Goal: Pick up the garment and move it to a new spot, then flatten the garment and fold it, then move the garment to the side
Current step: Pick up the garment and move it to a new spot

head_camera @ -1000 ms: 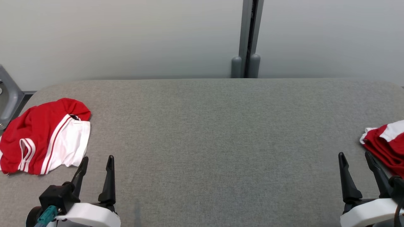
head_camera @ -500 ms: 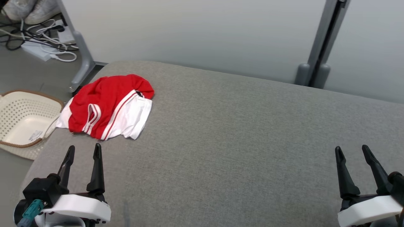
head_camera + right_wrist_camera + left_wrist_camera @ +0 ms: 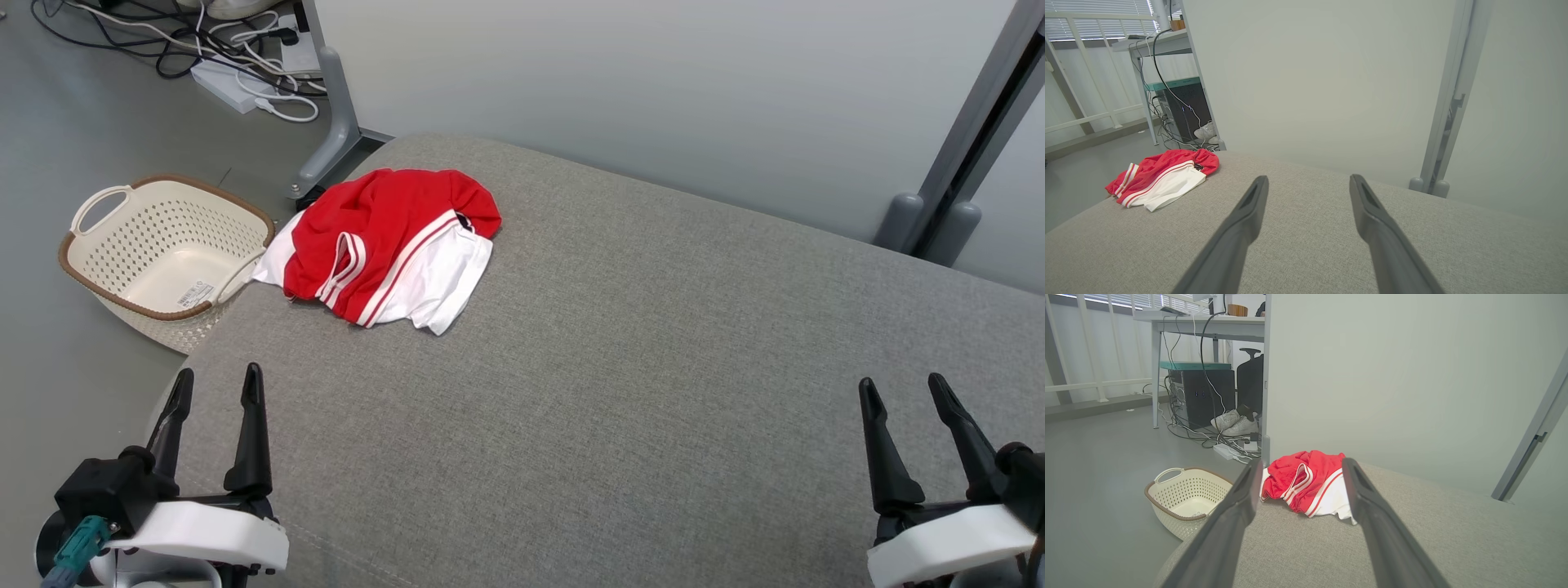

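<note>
Opening stage of the task. The left gripper [image 3: 217, 372] and right gripper [image 3: 900, 380] stand with fingers spread and nothing between them, low over the near edge of the grey padded table [image 3: 620, 367]. The garment [image 3: 384, 245], a crumpled red-and-white heap, lies untouched ahead of the left gripper and slightly to its right, well apart from its fingertips, and far to the left of the right gripper. A perforated basket [image 3: 167, 181] sits on the floor ahead of the left gripper, to its outer side. Judged remaining: pick-up, relocation, flattening, folding, setting aside.

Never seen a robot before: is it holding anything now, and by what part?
Nothing. The left gripper and right gripper are open and empty; the garment lies apart on the table.
</note>
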You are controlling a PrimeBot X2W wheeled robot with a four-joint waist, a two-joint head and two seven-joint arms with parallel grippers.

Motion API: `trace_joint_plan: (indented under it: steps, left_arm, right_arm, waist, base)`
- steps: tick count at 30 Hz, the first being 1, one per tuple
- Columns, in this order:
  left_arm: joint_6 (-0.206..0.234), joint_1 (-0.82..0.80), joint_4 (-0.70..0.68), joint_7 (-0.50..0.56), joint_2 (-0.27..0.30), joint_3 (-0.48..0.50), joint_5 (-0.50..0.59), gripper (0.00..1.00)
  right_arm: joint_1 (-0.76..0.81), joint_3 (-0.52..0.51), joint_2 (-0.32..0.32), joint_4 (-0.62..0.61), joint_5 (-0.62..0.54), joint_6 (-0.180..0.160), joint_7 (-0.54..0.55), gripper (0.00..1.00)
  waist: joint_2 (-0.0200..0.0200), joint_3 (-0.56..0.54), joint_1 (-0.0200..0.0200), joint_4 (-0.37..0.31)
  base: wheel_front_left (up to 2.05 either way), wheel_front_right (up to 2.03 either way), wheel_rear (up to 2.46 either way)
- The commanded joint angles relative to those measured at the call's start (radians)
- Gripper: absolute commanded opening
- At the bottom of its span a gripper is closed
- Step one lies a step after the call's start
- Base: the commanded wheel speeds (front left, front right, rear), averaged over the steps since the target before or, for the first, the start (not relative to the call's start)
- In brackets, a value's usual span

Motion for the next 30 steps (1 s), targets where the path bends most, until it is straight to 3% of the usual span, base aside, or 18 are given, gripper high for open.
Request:
trace_joint_plan:
  steps: [1,9,18,24,30]
  left_arm:
    - [-0.004,-0.015,0.000,-0.005,0.002,0.004,0.005,1.00]
    - [-0.023,-0.033,-0.002,-0.006,0.004,-0.006,0.008,1.00]
    - [-0.072,-0.133,-0.004,-0.012,-0.022,0.014,0.017,1.00]
    - [-0.130,-0.282,0.036,-0.013,-0.073,0.053,0.064,1.00]
    - [-0.201,-0.428,0.171,-0.012,-0.117,0.070,0.096,1.00]
  right_arm:
    - [-0.008,-0.003,-0.005,0.000,0.006,0.000,0.003,1.00]
    - [-0.008,-0.006,-0.005,0.009,0.010,0.000,0.004,1.00]
    - [-0.022,-0.006,-0.005,-0.026,-0.004,0.000,0.024,1.00]
    - [-0.057,0.002,-0.020,-0.082,-0.028,0.000,0.069,1.00]
    - [-0.106,0.021,-0.050,-0.126,-0.032,0.000,0.104,1.00]
  waist:
    - [0.0000,0.000,0.0000,0.004]
    - [0.0000,-0.003,0.0000,0.009]
    - [0.0000,0.038,0.0000,-0.010]
    - [0.0000,0.131,0.0000,-0.054]
    - [0.0000,0.231,0.0000,-0.102]
  base:
    - [0.00,0.00,0.00]
    - [0.00,0.00,0.00]
    - [0.00,0.00,0.00]
    - [0.00,0.00,0.00]
    - [0.00,0.00,0.00]
